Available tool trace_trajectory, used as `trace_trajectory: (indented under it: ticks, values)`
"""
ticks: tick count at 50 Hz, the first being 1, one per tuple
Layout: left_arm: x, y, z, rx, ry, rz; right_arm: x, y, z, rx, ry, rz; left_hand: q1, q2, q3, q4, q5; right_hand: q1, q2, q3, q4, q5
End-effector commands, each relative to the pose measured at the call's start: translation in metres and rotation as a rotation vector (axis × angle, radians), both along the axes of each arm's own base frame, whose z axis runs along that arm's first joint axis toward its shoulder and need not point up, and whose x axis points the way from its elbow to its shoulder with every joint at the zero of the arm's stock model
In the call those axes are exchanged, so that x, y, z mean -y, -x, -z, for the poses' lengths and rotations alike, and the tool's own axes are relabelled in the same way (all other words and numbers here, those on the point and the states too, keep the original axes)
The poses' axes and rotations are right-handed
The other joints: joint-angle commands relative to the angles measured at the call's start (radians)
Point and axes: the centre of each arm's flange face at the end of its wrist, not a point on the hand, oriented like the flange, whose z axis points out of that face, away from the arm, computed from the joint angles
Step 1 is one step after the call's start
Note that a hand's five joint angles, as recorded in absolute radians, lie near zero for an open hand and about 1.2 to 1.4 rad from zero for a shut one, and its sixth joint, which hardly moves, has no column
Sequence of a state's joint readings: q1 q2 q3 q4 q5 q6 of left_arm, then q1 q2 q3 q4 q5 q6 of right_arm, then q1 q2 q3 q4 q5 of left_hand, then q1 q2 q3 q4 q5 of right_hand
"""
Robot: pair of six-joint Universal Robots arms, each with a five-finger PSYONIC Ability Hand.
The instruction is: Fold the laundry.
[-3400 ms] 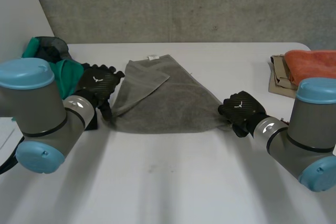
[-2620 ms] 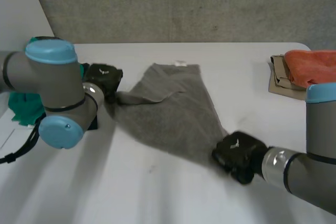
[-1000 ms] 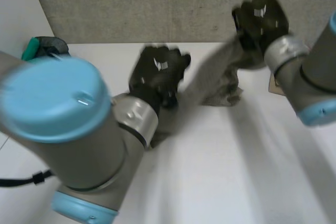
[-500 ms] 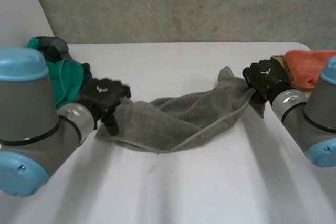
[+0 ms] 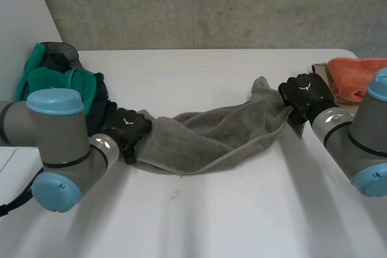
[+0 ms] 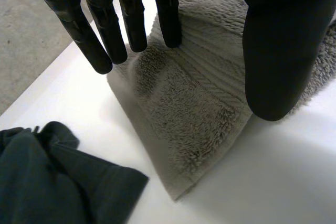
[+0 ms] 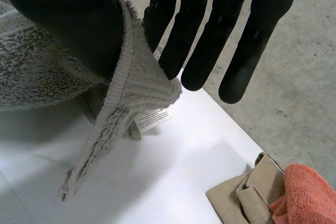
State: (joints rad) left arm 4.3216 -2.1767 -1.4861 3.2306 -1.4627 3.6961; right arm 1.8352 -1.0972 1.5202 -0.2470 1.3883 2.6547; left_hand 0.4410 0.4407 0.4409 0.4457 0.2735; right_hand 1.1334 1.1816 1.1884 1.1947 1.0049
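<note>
White table [image 5: 211, 222], grey towel's [image 5: 205, 137] corner under straight-fingered left robot hand [image 5: 128, 128], far end in right robot hand's [image 5: 305, 93] pinch.

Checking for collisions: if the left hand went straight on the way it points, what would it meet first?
The towel; the left hand's fingertips rest on it, with the table apparently right beneath.
</note>
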Motion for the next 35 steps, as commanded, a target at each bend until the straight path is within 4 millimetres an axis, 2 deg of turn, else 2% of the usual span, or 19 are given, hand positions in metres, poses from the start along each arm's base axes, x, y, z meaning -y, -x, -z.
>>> trace_trajectory:
  ticks: [1, 2, 3, 4, 6, 9, 10, 13, 17, 18, 20, 21, 22, 25, 26, 28, 30, 33, 35]
  values:
    - [-0.001, 0.008, 0.007, 0.007, 0.01, 0.019, 0.002, 0.002, -0.003, 0.003, 0.008, 0.007, 0.238, 0.239, 0.238, 0.234, 0.231, 0.263, 0.215, 0.208, 0.202, 0.217]
    - [0.0, 0.009, 0.006, 0.003, 0.013, 0.019, 0.002, 0.002, -0.004, 0.003, 0.01, 0.007, 0.373, 0.373, 0.373, 0.368, 0.366, 0.263, 0.215, 0.208, 0.202, 0.217]
    - [0.002, 0.009, 0.003, -0.005, 0.026, 0.017, 0.002, 0.003, -0.005, 0.003, 0.015, 0.008, 0.726, 0.726, 0.726, 0.721, 0.719, 0.263, 0.215, 0.208, 0.202, 0.217]
    - [0.003, 0.009, 0.002, -0.011, 0.035, 0.018, 0.002, 0.003, -0.006, 0.002, 0.017, 0.008, 0.915, 0.916, 0.916, 0.911, 0.908, 0.263, 0.215, 0.208, 0.202, 0.217]
    - [0.009, 0.009, -0.007, -0.027, 0.071, 0.014, 0.003, 0.002, -0.007, 0.002, 0.022, 0.008, 0.955, 0.956, 0.955, 0.951, 0.948, 0.263, 0.215, 0.208, 0.202, 0.217]
    - [0.018, 0.011, -0.033, -0.066, 0.159, 0.011, 0.005, 0.0, -0.013, 0.006, 0.047, 0.0, 0.955, 0.956, 0.955, 0.951, 0.948, 0.263, 0.215, 0.208, 0.202, 0.217]
    - [0.023, 0.014, -0.047, -0.084, 0.209, 0.018, 0.01, -0.002, -0.019, 0.009, 0.074, -0.003, 0.955, 0.956, 0.955, 0.951, 0.948, 0.263, 0.215, 0.208, 0.202, 0.217]
    - [0.033, 0.019, -0.072, -0.113, 0.295, 0.029, 0.02, -0.007, -0.034, 0.018, 0.137, -0.005, 0.955, 0.956, 0.955, 0.951, 0.948, 0.263, 0.215, 0.208, 0.202, 0.217]
    - [0.06, 0.029, -0.136, -0.158, 0.529, 0.037, 0.052, -0.01, -0.073, 0.069, 0.303, 0.042, 0.955, 0.956, 0.955, 0.951, 0.948, 0.263, 0.215, 0.208, 0.202, 0.217]
    - [0.071, 0.03, -0.166, -0.173, 0.639, 0.028, 0.065, -0.01, -0.097, 0.114, 0.401, 0.088, 0.955, 0.956, 0.955, 0.951, 0.948, 0.263, 0.215, 0.208, 0.202, 0.217]
    - [0.079, 0.03, -0.201, -0.197, 0.752, 0.012, 0.078, -0.007, -0.125, 0.177, 0.513, 0.148, 0.955, 0.956, 0.955, 0.951, 0.948, 0.263, 0.215, 0.208, 0.202, 0.217]
    - [0.081, 0.029, -0.22, -0.212, 0.808, 0.0, 0.082, -0.005, -0.14, 0.215, 0.571, 0.178, 0.955, 0.956, 0.955, 0.951, 0.948, 0.263, 0.215, 0.208, 0.202, 0.217]
    - [0.082, 0.025, -0.255, -0.254, 0.915, -0.036, 0.088, 0.0, -0.17, 0.293, 0.679, 0.233, 0.955, 0.956, 0.955, 0.951, 0.948, 0.263, 0.215, 0.208, 0.202, 0.217]
    - [0.078, 0.018, -0.302, -0.344, 1.046, -0.099, 0.089, 0.005, -0.208, 0.403, 0.806, 0.28, 0.955, 0.956, 0.955, 0.951, 0.948, 0.263, 0.215, 0.208, 0.202, 0.217]
    - [0.074, 0.013, -0.324, -0.409, 1.102, -0.127, 0.086, 0.005, -0.225, 0.459, 0.856, 0.278, 0.955, 0.956, 0.955, 0.951, 0.948, 0.263, 0.215, 0.208, 0.202, 0.217]
    - [0.07, 0.009, -0.337, -0.467, 1.128, -0.148, 0.082, 0.004, -0.236, 0.498, 0.877, 0.256, 0.955, 0.956, 0.955, 0.951, 0.948, 0.263, 0.215, 0.208, 0.202, 0.217]
    - [0.069, 0.007, -0.337, -0.516, 1.104, -0.158, 0.076, 0.0, -0.241, 0.531, 0.874, 0.21, 0.955, 0.956, 0.955, 0.951, 0.948, 0.263, 0.215, 0.208, 0.202, 0.217]
    - [0.074, 0.007, -0.317, -0.514, 1.026, -0.172, 0.075, -0.007, -0.229, 0.515, 0.828, 0.162, 0.955, 0.956, 0.955, 0.951, 0.948, 0.263, 0.215, 0.208, 0.202, 0.217]
    - [0.079, 0.004, -0.287, -0.484, 0.929, -0.188, 0.077, -0.009, -0.205, 0.47, 0.753, 0.128, 0.955, 0.956, 0.955, 0.951, 0.948, 0.263, 0.215, 0.208, 0.202, 0.217]
